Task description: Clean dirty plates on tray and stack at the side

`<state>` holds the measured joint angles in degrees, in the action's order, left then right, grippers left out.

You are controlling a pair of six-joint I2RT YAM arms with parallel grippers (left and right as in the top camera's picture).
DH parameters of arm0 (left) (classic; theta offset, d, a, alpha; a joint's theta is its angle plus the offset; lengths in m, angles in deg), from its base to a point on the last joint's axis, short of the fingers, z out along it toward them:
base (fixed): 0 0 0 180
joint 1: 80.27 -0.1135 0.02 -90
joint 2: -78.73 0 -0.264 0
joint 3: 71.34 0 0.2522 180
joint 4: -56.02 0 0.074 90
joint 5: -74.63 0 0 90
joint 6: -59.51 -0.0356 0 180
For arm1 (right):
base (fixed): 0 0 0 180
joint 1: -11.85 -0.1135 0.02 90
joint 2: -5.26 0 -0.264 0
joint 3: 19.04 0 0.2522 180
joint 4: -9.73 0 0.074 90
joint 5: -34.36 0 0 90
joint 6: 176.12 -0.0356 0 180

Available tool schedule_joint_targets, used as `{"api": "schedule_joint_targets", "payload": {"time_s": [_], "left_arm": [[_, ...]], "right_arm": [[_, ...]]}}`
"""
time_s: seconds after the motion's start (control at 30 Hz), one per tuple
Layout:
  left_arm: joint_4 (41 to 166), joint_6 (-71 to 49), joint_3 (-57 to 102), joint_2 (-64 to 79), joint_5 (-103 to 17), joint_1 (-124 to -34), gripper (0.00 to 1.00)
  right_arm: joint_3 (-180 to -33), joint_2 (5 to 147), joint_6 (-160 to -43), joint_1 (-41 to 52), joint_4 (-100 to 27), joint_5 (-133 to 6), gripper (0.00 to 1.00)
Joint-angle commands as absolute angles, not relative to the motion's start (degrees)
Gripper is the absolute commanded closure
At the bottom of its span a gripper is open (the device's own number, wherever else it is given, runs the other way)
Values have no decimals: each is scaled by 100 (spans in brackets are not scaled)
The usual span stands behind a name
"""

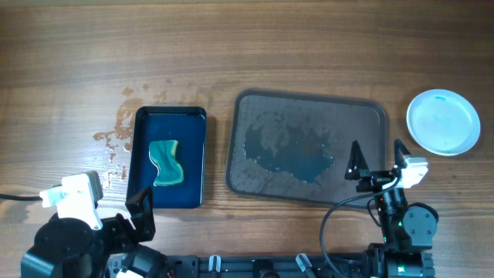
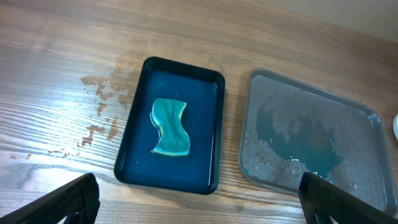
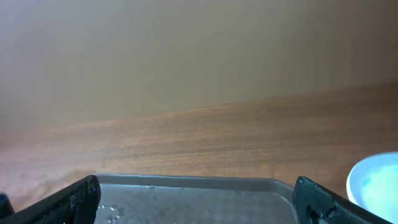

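The grey-brown tray [image 1: 309, 108] lies at centre right with a wet bluish puddle and no plate on it; it also shows in the left wrist view [image 2: 367, 118] and the right wrist view [image 3: 186, 183]. A white plate, or more than one, sits on the table right of the tray, seen at the edge of the right wrist view [image 3: 376, 180]; I cannot tell how many. My left gripper [image 2: 196, 202] is open and empty near the front edge, below the small blue tray. My right gripper [image 3: 196, 199] is open and empty over the tray's front right corner [image 1: 378, 166].
A small dark-blue tray [image 1: 170, 158] holds water and a teal-and-yellow sponge [image 1: 167, 163], also in the left wrist view [image 2: 169, 126]. Brownish spill marks [image 1: 116, 135] stain the wood left of it.
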<state>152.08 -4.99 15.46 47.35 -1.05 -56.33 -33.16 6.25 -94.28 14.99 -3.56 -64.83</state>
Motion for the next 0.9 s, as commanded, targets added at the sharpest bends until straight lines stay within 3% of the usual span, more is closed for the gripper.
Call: {"api": "schedule_joint_targets", "payload": {"time_s": [0.0,0.87], "left_arm": [[15193,-610,1561,4762,-11,-5600,0],[15193,-610,1561,4762,-8,-5600,0]], "right_arm": [[-3305,544,-8243,1470,-324,-6663,0],[-3309,547,-8200,1470,-330,-6580,1]]}}
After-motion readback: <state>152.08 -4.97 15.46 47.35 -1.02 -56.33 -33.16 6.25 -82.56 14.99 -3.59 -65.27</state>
